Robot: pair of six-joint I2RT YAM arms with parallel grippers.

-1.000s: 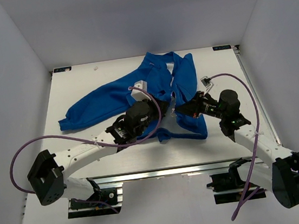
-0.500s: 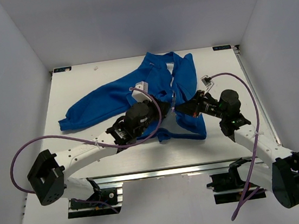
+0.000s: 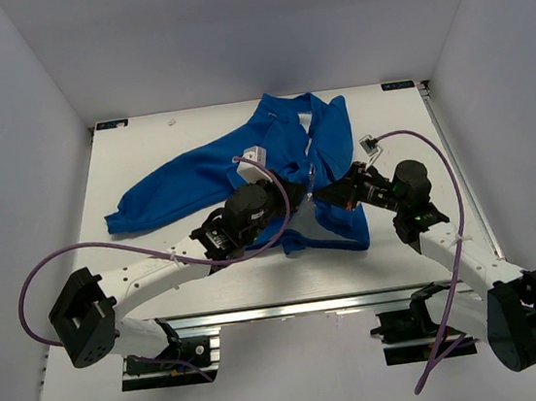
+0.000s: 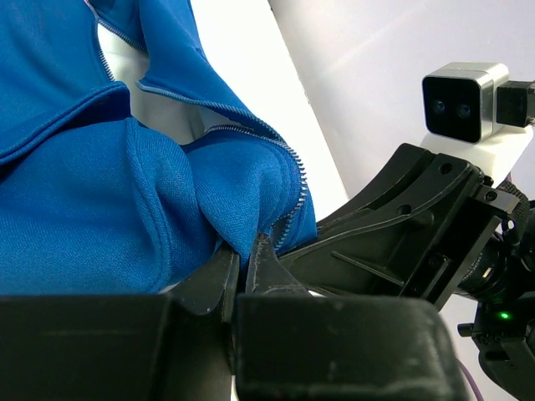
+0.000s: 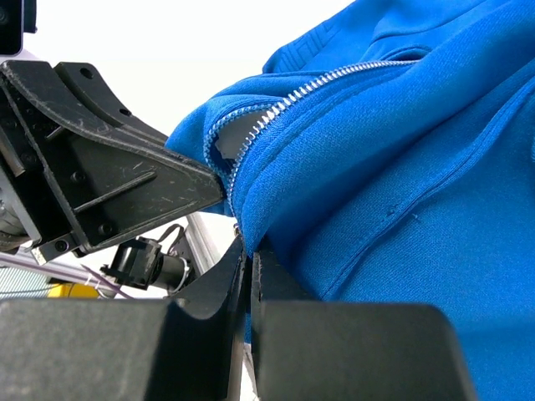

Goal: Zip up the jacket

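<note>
White tabletop (image 3: 416,133), walled in grey, is left bare along its near and right edges. A bright blue soft jacket (image 3: 196,175) is spread across the far middle; its zipper edges are pinched at centre by the closed left gripper (image 3: 299,195) and closed right gripper (image 3: 322,194).

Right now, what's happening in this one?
Two robot arms are working on a blue jacket lying on the table. The left gripper and the right gripper are each clamped on a fold of fabric beside the zipper, close together at the jacket's near end. In the left wrist view the zipper edges lie apart with white lining between them, so the front is not zipped up yet.
</note>
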